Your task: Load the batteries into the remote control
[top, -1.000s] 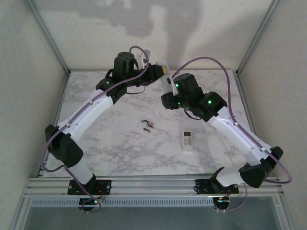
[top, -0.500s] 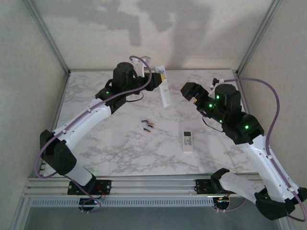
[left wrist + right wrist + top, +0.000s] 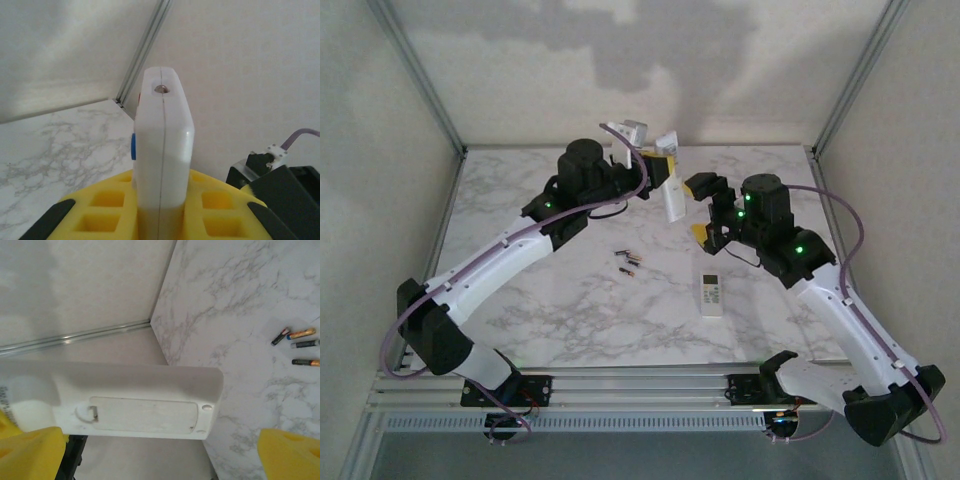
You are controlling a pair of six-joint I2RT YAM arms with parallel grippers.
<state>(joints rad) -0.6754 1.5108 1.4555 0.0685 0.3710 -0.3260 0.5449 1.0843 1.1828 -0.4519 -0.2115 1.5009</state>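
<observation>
The long white plastic remote control (image 3: pixel 671 195) is held up off the white marble table (image 3: pixel 550 310) at its far middle. In the top view its long axis runs from far to near, with the free end pointing down and slightly right.

The left gripper (image 3: pixel 660 172) is pinched tight on the remote. In the left wrist view the yellow fingers (image 3: pixel 107 200) press both flat faces, and the remote (image 3: pixel 162 145) stands end-on between them, a blue button on its left edge.

The right gripper (image 3: pixel 704 210) sits just right of the remote's free end with its jaws spread wide. In the right wrist view the 2 yellow fingertips (image 3: pixel 292 455) stand at opposite lower corners. The remote (image 3: pixel 125 405) lies left to right across that view with its back facing the camera. The battery cover (image 3: pixel 142 415) is in place. I cannot tell whether either fingertip touches the remote.

The slim dark batteries with orange-copper ends (image 3: pixel 628 262) lie loose on the table near its centre. They are nearer the arm bases than the held remote and well apart from both grippers. The right wrist view shows 4 batteries (image 3: pixel 302 345): 3 roughly parallel and 1 tilted.

A small white remote with buttons facing up (image 3: pixel 712 294) lies flat to the right of the batteries, long axis far to near.
</observation>
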